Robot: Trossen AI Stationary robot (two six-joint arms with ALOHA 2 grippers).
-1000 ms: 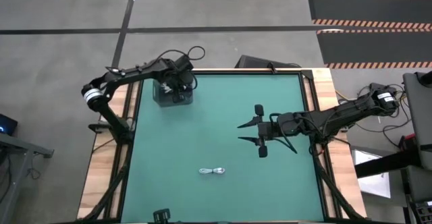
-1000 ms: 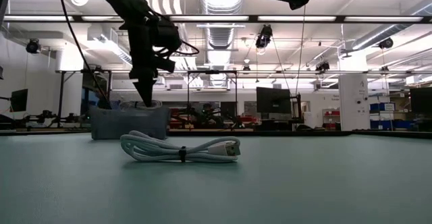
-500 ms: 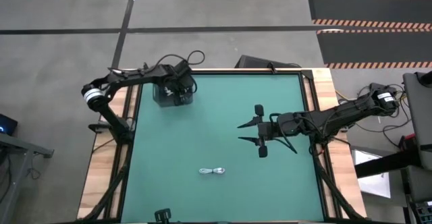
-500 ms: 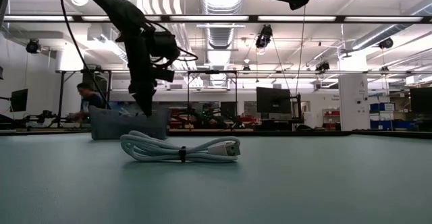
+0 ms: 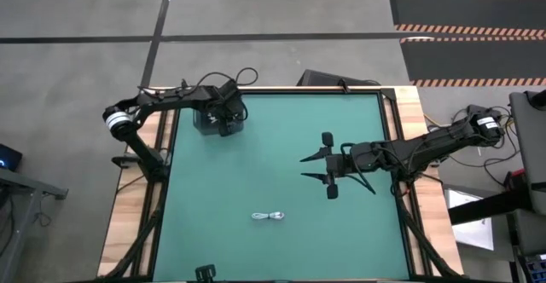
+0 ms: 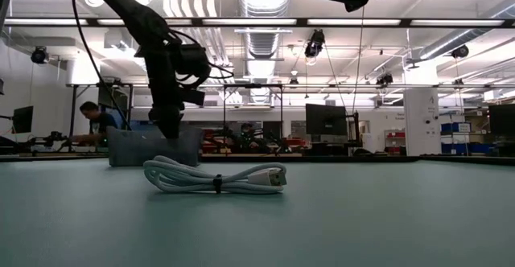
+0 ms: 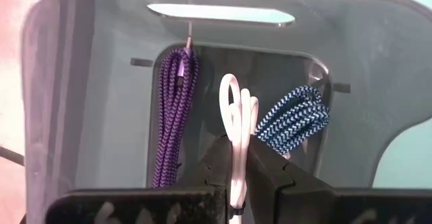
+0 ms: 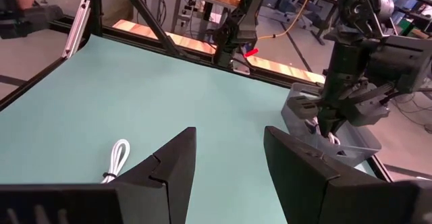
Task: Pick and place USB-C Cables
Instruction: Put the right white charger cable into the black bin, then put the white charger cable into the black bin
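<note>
Grey box (image 5: 210, 121) sits at the far left corner of the green table (image 5: 281, 181) — a person (image 6: 98, 122) behind it.

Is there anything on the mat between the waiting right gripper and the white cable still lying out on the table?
Nothing visible. In the high view, bare green mat separates the open right gripper from the white cable. The left gripper is off at the grey box, holding another white cable inside it.
</note>
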